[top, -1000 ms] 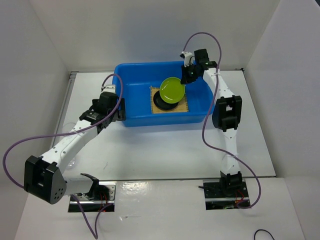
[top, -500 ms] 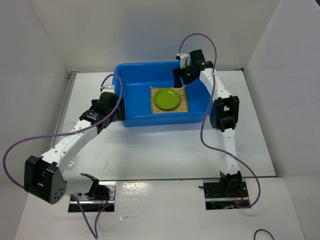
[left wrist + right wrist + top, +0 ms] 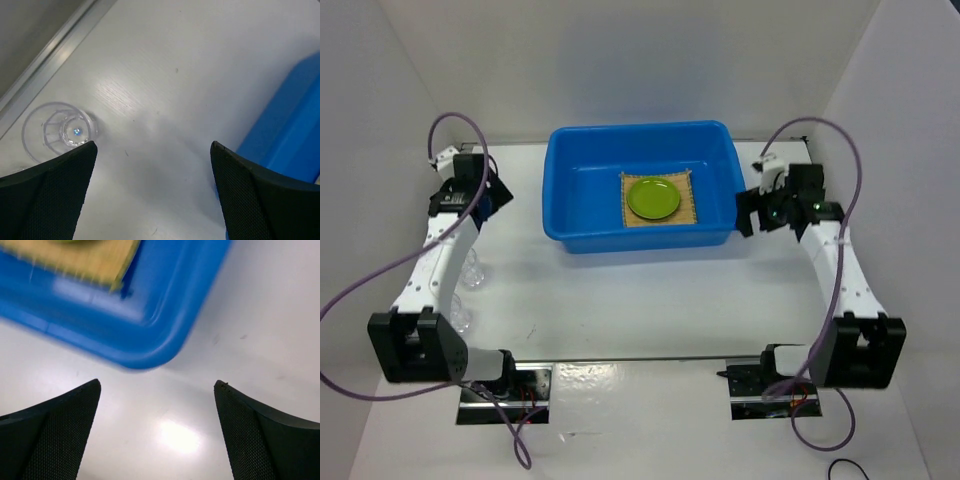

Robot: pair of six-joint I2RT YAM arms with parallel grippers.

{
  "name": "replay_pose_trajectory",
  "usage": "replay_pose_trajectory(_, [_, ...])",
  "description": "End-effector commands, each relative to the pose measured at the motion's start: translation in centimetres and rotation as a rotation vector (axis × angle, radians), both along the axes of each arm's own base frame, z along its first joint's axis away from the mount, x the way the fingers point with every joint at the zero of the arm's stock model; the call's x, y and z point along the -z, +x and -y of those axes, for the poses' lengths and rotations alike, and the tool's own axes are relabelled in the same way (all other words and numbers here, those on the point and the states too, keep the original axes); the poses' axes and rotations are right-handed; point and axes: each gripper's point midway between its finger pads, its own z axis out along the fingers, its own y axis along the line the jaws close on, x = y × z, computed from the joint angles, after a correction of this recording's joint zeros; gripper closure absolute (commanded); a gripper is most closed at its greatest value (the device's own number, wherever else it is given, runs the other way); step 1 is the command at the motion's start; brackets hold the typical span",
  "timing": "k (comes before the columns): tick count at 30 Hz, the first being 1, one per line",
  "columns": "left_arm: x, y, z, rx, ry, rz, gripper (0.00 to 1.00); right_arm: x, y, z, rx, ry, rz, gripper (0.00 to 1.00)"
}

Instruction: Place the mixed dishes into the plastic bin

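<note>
The blue plastic bin (image 3: 560,190) stands at the back middle of the table. On its floor lies the tan woven mat (image 3: 692,205), and the lime-green plate (image 3: 653,198) rests flat on a black plate on the mat. My right gripper (image 3: 752,210) hangs open just outside the bin's right wall. In the right wrist view the right gripper (image 3: 157,383) is empty over the white table, below the bin's corner (image 3: 150,347) and a strip of mat (image 3: 85,257). My left gripper (image 3: 153,145) is open and empty, with a clear glass (image 3: 57,131) standing by its left finger.
White walls close in the table on the left, back and right. Two clear glasses (image 3: 472,268) (image 3: 460,318) stand beside the left arm near the left wall. A metal strip (image 3: 50,55) runs along the table's edge.
The right gripper opened and let the green plate drop flat onto the black plate, then drew back out of the bin to the right. The left arm swung away from the bin toward the left wall.
</note>
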Motion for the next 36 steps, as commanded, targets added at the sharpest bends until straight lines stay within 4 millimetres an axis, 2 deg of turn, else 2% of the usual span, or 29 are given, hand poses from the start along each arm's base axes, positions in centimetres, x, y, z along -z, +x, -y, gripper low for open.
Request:
replay_pose_trajectory(1, [2.1,1.3,-2.8,-0.172,-0.069,-0.066,0.0,2.7,-3.7,-0.4,0.044,-0.112,0.0,0.02])
replay_pose_trajectory(2, [1.7,2.3,-3.6,-0.174,-0.076,-0.071,0.0,2.5,-4.0,-0.5,0.062,-0.095,0.022,0.02])
replay_pose_trajectory(3, [4.6,3.2,-4.7,-0.174,-0.116,-0.162,0.0,2.3,-4.4,-0.5,0.063,-0.094,0.039,0.02])
replay_pose_trajectory(4, [5.9,3.2,-5.2,-0.148,-0.115,-0.236,0.0,2.0,-4.5,-0.5,0.071,-0.086,0.058,0.02])
replay_pose_trajectory(5, [6.8,3.5,-5.5,-0.138,-0.126,-0.28,0.0,0.9,-4.3,-0.1,0.09,-0.1,0.108,0.02])
replay_pose_trajectory(6, [8.5,4.2,-6.1,-0.143,-0.129,-0.337,0.0,1.0,-4.1,0.8,0.14,-0.124,0.111,0.02])
replay_pose_trajectory(8, [10.7,3.8,-6.5,-0.156,-0.141,-0.403,0.0,0.7,-4.0,1.1,0.167,-0.129,0.134,0.02])
replay_pose_trajectory(9, [10.9,4.3,-6.9,-0.16,-0.146,-0.375,0.0,0.6,-4.0,1.2,0.165,-0.119,0.134,0.02])
replay_pose_trajectory(11, [12.5,3.5,-6.7,-0.154,-0.145,-0.401,0.0,1.6,-4.0,1.5,0.166,-0.128,0.098,0.02])
replay_pose_trajectory(14, [14.5,2.7,-7.1,-0.17,-0.145,-0.433,0.0,1.6,-4.0,1.5,0.166,-0.128,0.098,0.02])
replay_pose_trajectory(21, [17.2,2.1,-6.6,-0.158,-0.175,-0.488,0.0,1.6,-4.0,1.8,0.175,-0.128,0.097,0.02])
replay_pose_trajectory(23, [17.2,2.1,-6.6,-0.158,-0.175,-0.488,0.04,2.0,-4.2,2.1,0.185,-0.129,0.088,0.02])
replay_pose_trajectory(27, [16.8,2.2,-6.6,-0.158,-0.173,-0.478,0.06,2.0,-4.2,2.4,0.194,-0.13,0.087,0.02])
replay_pose_trajectory(30, [14.4,3.8,-6.0,-0.132,-0.161,-0.394,0.02,2.0,-4.2,2.3,0.182,-0.13,0.089,0.02])
replay_pose_trajectory(31, [12.7,4.3,-6.0,-0.132,-0.126,-0.348,0.0,2.0,-4.2,2.3,0.182,-0.13,0.089,0.02])
replay_pose_trajectory(32, [11.6,4.3,-6.1,-0.147,-0.063,-0.335,0.0,2.0,-4.2,2.3,0.182,-0.13,0.089,0.02])
replay_pose_trajectory(33, [9.7,4.4,-6.2,-0.166,-0.033,-0.288,0.0,2.0,-4.2,2.3,0.182,-0.13,0.089,0.02])
replay_pose_trajectory(36, [7.2,2.7,-6.3,-0.243,0.052,-0.231,0.0,2.0,-4.2,2.3,0.182,-0.13,0.089,0.02])
